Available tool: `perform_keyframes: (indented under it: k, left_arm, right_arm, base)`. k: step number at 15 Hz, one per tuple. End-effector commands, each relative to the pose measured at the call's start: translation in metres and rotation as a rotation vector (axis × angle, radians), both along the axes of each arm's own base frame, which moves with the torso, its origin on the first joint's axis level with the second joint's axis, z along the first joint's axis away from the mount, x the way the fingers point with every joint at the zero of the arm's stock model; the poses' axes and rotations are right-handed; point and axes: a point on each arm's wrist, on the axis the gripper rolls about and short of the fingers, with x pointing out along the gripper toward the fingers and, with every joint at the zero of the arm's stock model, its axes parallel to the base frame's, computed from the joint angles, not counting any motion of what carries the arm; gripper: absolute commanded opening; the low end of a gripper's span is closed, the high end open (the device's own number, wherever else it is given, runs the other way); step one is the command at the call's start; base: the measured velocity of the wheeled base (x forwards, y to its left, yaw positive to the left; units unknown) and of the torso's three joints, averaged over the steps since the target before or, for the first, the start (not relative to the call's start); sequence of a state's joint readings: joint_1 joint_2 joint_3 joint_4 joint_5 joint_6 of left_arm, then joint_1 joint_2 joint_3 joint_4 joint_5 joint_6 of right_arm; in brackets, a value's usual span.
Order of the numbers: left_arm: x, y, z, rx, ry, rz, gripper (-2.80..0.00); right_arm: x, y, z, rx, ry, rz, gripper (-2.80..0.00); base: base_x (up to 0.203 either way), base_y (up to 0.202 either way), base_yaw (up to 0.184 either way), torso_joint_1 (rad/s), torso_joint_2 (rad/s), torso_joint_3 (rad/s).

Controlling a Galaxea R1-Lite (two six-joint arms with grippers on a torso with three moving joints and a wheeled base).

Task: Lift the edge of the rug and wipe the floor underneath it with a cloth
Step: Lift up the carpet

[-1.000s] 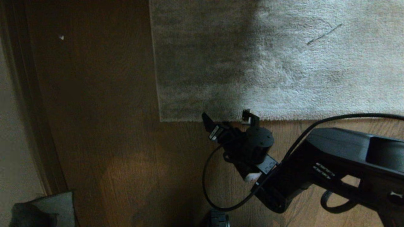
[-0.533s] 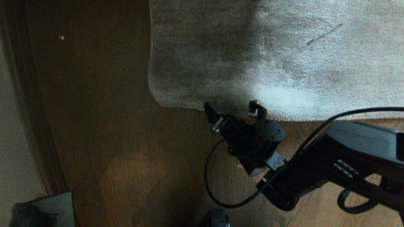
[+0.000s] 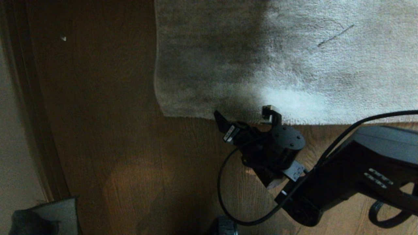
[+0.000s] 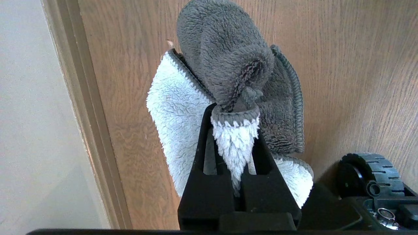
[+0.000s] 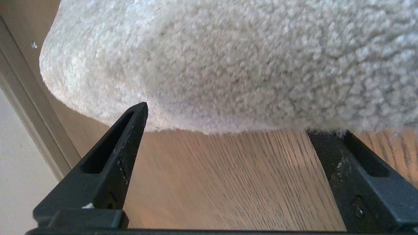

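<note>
As seen from the head camera, the right gripper (image 3: 245,116) sits low at the near hem of the rug (image 3: 294,65), its two fingers spread as wide as they go and holding nothing. One fingertip reaches just under the rug edge (image 3: 196,117); the other touches or overlaps the pile. The rug's near left corner looks slightly rounded and puffed. The cloth (image 3: 49,215) shows only as a grey shape at the bottom left of this view.

From the left wrist camera, the left gripper (image 4: 236,156) is clamped tight on the cloth (image 4: 228,81), a fluffy rag, pale on one face and dark grey on the other, bunched and hanging above the wood floor beside a baseboard (image 4: 88,114). A wheel (image 4: 372,176) of the robot's base sits close by.

From the right wrist camera, the open fingers (image 5: 111,156) frame the rug edge (image 5: 196,129), which bulges between their tips over the floor boards.

Likely risks from here: the hem seems to lie only just between the fingertips, so closing now could pinch only loose pile and slip off. A large rug may also be heavy, and a shallow grip could let the edge drop before the cloth gets under it.
</note>
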State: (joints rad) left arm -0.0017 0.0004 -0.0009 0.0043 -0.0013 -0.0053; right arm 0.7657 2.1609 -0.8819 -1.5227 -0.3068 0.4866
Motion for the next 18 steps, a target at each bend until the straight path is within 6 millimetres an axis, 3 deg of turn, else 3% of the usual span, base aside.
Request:
perform_keyframes:
  k: [1,13,18]
  left_arm:
    - [0.000,0.000,0.000,-0.001,0.001,0.000,-2.80]
    - [0.000,0.000,0.000,-0.001,0.000,0.000,-2.80]
    - [0.000,0.000,0.000,-0.001,0.001,0.000,-2.80]
  right_arm:
    - [-0.005,-0.005,0.004,0.011,-0.029,-0.004,0.00]
    - [-0.002,-0.021,0.005,-0.001,-0.016,-0.046,0.00]
    - [0.008,-0.013,-0.003,0.062,0.011,-0.035,0.00]
  base:
    - [0.000,0.000,0.000,0.000,0.00,0.000]
    - [0.000,0.000,0.000,0.000,0.00,0.000]
    - [0.000,0.000,0.000,0.000,0.00,0.000]
